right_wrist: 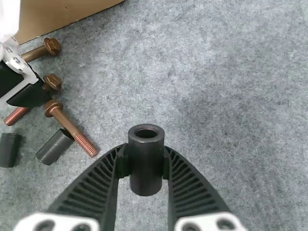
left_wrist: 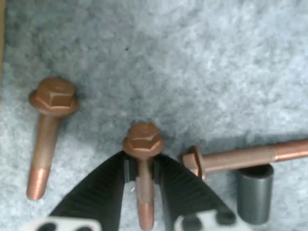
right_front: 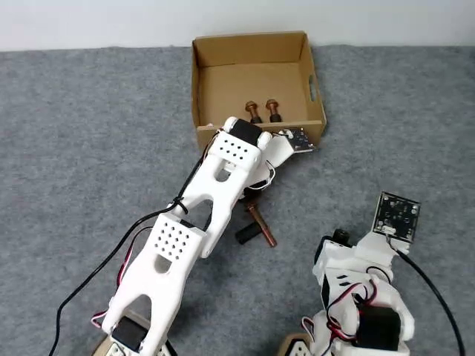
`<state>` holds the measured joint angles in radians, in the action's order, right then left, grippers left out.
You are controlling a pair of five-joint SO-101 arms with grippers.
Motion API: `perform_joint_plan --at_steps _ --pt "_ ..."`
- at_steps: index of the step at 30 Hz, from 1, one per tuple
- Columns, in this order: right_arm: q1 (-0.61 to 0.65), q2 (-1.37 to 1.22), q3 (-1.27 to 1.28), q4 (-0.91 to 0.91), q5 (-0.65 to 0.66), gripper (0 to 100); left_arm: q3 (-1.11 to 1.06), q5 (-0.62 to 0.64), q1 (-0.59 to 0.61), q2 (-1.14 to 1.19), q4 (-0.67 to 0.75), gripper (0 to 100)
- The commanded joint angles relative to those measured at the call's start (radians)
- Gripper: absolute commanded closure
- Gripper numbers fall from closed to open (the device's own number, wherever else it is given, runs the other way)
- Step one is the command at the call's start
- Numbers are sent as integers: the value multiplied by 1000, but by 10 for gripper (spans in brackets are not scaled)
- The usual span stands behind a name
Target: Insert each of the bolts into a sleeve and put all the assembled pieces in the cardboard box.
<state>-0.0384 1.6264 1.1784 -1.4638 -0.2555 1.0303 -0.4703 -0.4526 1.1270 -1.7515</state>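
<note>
My left gripper (left_wrist: 142,161) is shut on the shank of a copper bolt (left_wrist: 143,142), just under its hex head, low over the grey carpet. A second bolt (left_wrist: 48,139) lies to one side. A third bolt (left_wrist: 250,156) lies on the other side, with a dark sleeve (left_wrist: 255,192) against it. My right gripper (right_wrist: 144,166) is shut on a black sleeve (right_wrist: 146,154) held upright, bore facing up. The cardboard box (right_front: 197,81) stands at the back with two bolt heads (right_front: 263,111) inside. The left arm (right_front: 223,170) ends just in front of the box.
A loose bolt (right_front: 261,225) and sleeve (right_front: 249,233) lie on the carpet between the arms. From the right wrist, two sleeves (right_wrist: 54,147) (right_wrist: 9,149) lie near the bolts beside the left arm's gripper (right_wrist: 19,82). The right arm (right_front: 364,274) sits near the front right, with open carpet around it.
</note>
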Motion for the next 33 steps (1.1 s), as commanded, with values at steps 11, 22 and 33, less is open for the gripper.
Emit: perform_joint_plan --at_steps 11,22,33 --pt "-1 -4 -6 13 -9 991 -240 173 -20 -477 -3 995" --pt "-1 -4 -8 13 -9 991 -613 434 -11 -990 0 995" --pt "160 -4 -12 15 -9 991 -846 666 78 -1315 127 996"
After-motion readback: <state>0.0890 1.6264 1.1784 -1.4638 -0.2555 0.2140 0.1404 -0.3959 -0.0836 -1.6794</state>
